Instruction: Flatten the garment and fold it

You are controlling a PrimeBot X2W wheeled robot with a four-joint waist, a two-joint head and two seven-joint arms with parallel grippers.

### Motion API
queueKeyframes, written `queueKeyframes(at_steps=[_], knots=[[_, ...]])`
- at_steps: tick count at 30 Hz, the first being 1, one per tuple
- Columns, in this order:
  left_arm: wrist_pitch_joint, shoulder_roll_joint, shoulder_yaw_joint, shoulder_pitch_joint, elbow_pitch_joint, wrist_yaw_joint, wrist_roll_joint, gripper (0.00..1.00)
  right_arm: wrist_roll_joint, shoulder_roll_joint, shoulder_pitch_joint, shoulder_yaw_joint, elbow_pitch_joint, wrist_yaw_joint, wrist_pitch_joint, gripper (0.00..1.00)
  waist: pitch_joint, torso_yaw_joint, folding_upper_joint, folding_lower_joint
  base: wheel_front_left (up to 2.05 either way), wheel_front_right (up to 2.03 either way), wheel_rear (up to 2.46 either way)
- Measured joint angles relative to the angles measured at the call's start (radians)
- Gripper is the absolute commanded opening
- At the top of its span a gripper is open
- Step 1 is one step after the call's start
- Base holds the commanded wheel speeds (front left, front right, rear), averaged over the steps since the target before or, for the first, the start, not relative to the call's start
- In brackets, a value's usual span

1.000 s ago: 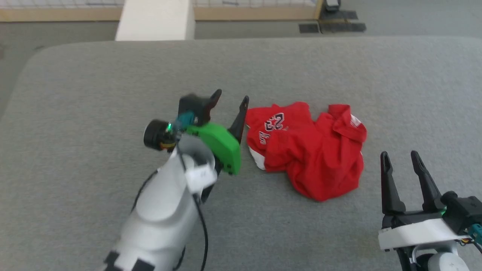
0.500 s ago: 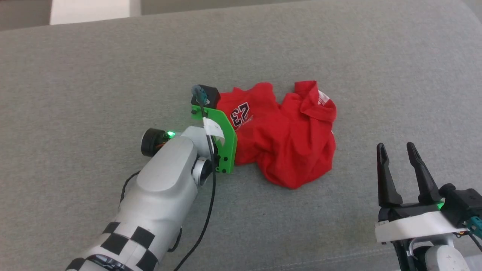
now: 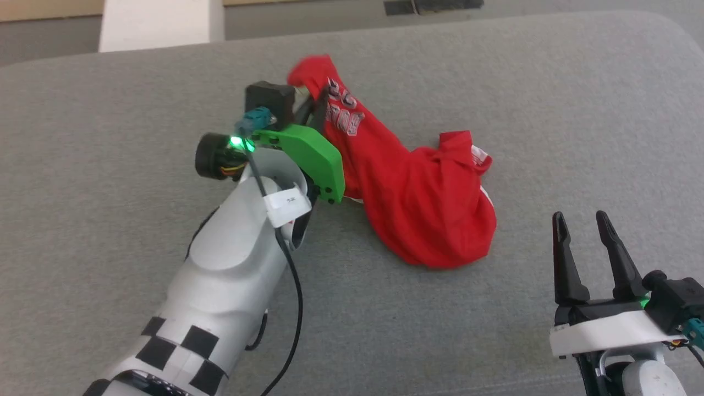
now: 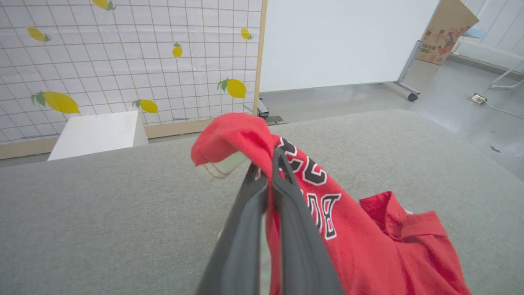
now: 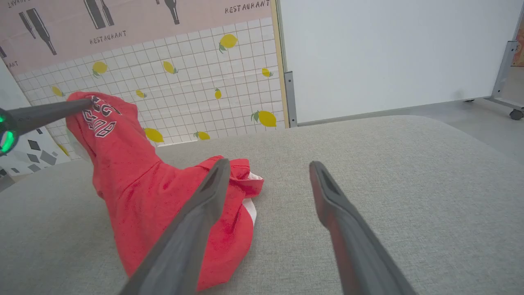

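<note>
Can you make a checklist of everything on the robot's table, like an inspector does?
Surface: grey fabric-covered table, rounded corners.
Job's things: red garment, crumpled; one corner lifted, the rest lying on the table.
Clutter: nothing seen.
Grippers: left gripper shut on the garment's raised corner; right gripper open, apart from the garment.
Cables: black cable hanging along the left forearm.
Surroundings: white box, lemon-patterned screen, white panel, cardboard box.

head cam looks down, L wrist close on garment (image 4: 356, 250), R wrist low, farther, all share it
</note>
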State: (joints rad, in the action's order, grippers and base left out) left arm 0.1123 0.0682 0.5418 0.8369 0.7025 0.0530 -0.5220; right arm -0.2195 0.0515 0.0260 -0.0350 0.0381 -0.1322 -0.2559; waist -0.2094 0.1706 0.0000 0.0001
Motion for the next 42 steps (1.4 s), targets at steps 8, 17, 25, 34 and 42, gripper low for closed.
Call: queueKeyframes(at_steps=[8, 17, 25, 34, 42], knots=[[0.102, 0.038, -0.018, 0.010, -0.123, 0.038, 0.038, 0.00, 0.009, 0.000, -0.026, -0.009, 0.001, 0.000, 0.000, 1.00, 0.063, -0.058, 0.0000, 0.0000, 0.00, 0.00, 0.00], [-0.106, 0.001, 0.237, -0.138, -0.149, -0.126, 0.035, 0.00, 0.010, 0.000, -0.048, -0.016, 0.001, 0.000, 0.000, 1.00, 0.108, -0.114, 0.0000, 0.0000, 0.00, 0.00, 0.00], [-0.295, -0.009, 0.471, -0.318, -0.080, -0.177, -0.103, 1.00, 0.010, 0.000, -0.047, -0.014, 0.000, 0.000, 0.000, 1.00, 0.097, -0.124, 0.0000, -0.0001, 0.00, 0.00, 0.00], [-0.066, 0.022, 0.399, -0.322, -0.196, -0.177, -0.225, 1.00, 0.019, 0.000, -0.047, -0.002, -0.006, 0.000, 0.000, 1.00, 0.106, -0.143, 0.0000, 0.0000, 0.00, 0.00, 0.00], [0.142, 0.126, 0.124, -0.439, -0.398, -0.049, -0.180, 1.00, 0.048, 0.000, -0.048, 0.073, -0.024, 0.000, 0.029, 1.00, 0.119, -0.183, 0.0000, -0.0001, 0.00, 0.00, 0.00]])
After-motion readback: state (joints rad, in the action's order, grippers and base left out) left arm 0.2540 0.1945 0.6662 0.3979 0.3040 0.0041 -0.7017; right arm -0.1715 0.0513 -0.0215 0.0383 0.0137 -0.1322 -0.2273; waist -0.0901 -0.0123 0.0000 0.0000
